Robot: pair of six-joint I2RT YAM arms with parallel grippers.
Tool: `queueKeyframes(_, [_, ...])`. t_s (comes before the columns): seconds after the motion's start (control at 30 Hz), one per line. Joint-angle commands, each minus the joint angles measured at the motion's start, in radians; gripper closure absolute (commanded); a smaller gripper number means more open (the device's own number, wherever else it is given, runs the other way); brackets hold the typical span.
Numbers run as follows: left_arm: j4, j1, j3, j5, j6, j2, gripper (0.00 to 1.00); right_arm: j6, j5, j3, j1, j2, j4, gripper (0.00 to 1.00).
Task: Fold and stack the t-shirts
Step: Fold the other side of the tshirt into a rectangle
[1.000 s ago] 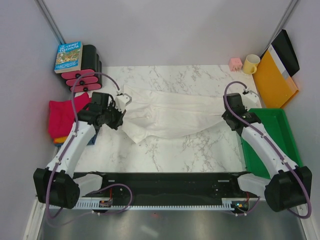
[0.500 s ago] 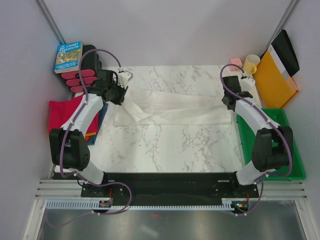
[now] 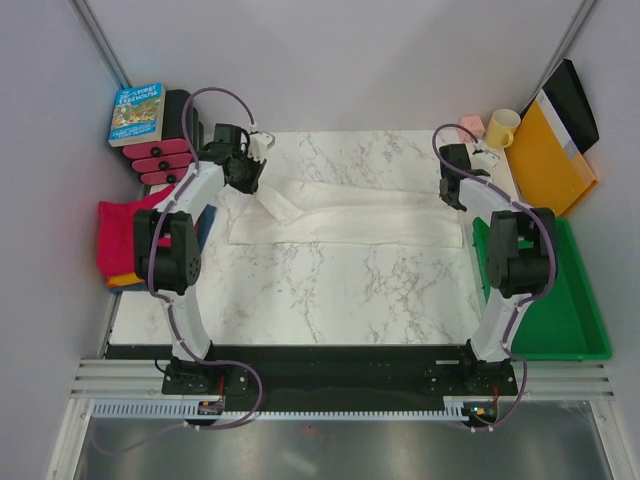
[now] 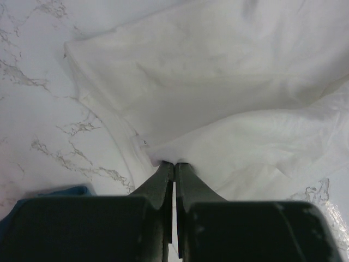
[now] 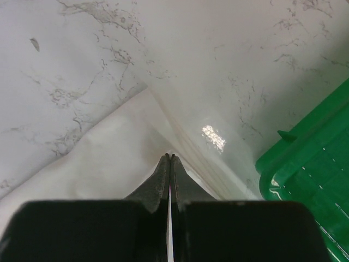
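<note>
**1. Counter (image 3: 330, 290).** Marble-pattern top. It carries the shirt I am working on.

**2. Cream-white shirt (image 3: 350, 215).**
- Position: it lies on the far half of the counter as a long, low band.
- Orientation: the long axis runs left to right. The left end kinks up toward the far-left corner, where I have it lifted. The right end stops near the green bin (image 3: 560, 310). I cannot tell which end is collar and which is hem.
- Handling, as I judge it: light, thin, limp and wrinkly, with no stiffness at all. It should sag wherever it is unsupported and slide readily over the smooth top.
- Where to hold, as I judge it: pinch corners or a doubled edge at both ends at once, kept taut between the arms. A single-layer pinch might slip.

**3. Folded pile, at the left edge of the counter.**
- Contents: magenta-pink tee (image 3: 122, 232) on top, orange tee (image 3: 120, 281) showing at its near side, blue tee (image 4: 54, 192) peeking out toward the counter.
- Handling: I judge these denser and likely to keep their shape if taken by a folded edge.

**4. Left jaws.** Closed, pinching a fold of the cream-white shirt at its far-left end. The cloth bunches right at the tips.

**5. Right jaws.** Closed on the shirt's far-right edge, with the tips at the border of the cloth and the green bin just to the right.
</note>
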Motion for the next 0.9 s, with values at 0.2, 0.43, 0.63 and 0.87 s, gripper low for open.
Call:
queueKeyframes(0.2, [0.009, 0.004, 0.217, -0.027, -0.036, 0.135, 0.98, -0.02, 0.022, 0.073, -0.042, 0.11, 0.033, 1.0])
queueKeyframes(0.43, [0.015, 0.016, 0.283, -0.086, -0.112, 0.123, 0.64, -0.078, -0.024, 0.078, -0.018, 0.072, 0.118, 0.64])
queueKeyframes(0.63, [0.05, 0.045, 0.138, 0.001, -0.169, -0.042, 0.0, -0.112, -0.064, 0.041, 0.059, -0.069, 0.143, 0.39])
queueKeyframes(0.87, [0.05, 0.031, -0.106, 0.172, -0.163, -0.171, 0.46, -0.053, -0.152, -0.043, 0.173, -0.074, 0.14, 0.88])
